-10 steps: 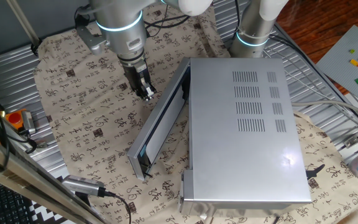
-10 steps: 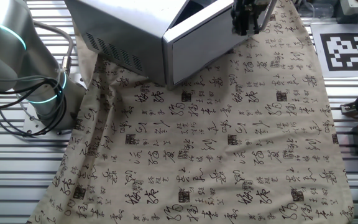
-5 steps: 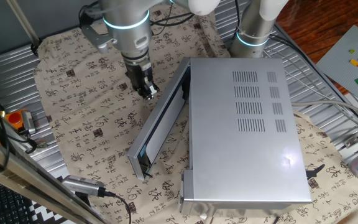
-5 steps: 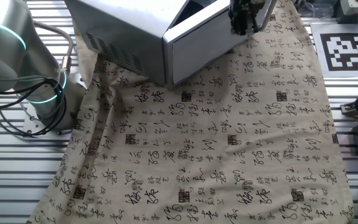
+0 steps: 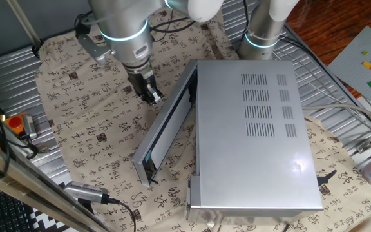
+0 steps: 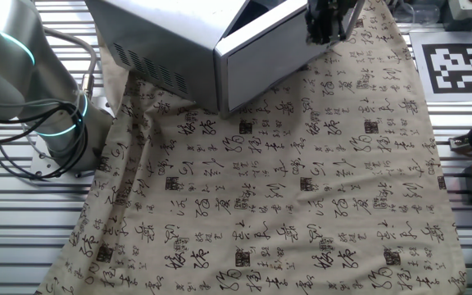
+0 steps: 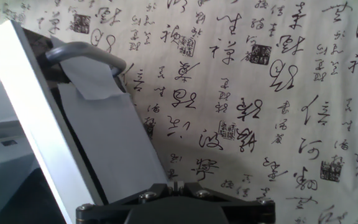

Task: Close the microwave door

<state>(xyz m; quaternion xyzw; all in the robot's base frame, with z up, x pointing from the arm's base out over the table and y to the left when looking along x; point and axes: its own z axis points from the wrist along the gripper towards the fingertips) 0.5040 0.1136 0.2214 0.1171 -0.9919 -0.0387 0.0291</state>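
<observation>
The microwave (image 5: 256, 129) is a large silver-grey box with vent slots on top; it also shows in the other fixed view (image 6: 162, 33). The microwave door (image 5: 169, 125) stands partly open, swung out at an angle from the box's left side, with its free end toward the front. My gripper (image 5: 152, 95) is shut and empty, pointing down just left of the door's outer face, close to it. In the other fixed view the gripper (image 6: 326, 29) hangs over the door (image 6: 269, 57). The hand view shows the door's grey face (image 7: 104, 143), its curved handle (image 7: 82, 53) and my closed gripper (image 7: 176, 185).
A cloth printed with characters (image 5: 89, 142) covers the table. A second arm's base (image 5: 263, 32) stands behind the microwave. An orange object (image 5: 17, 122) and a cable plug (image 5: 85, 192) lie at the left. A marker tag (image 6: 461, 61) sits at the front left.
The arm's wrist has shifted slightly right and then back left above the gripper. The fingertips stay almost in place. The door has not moved.
</observation>
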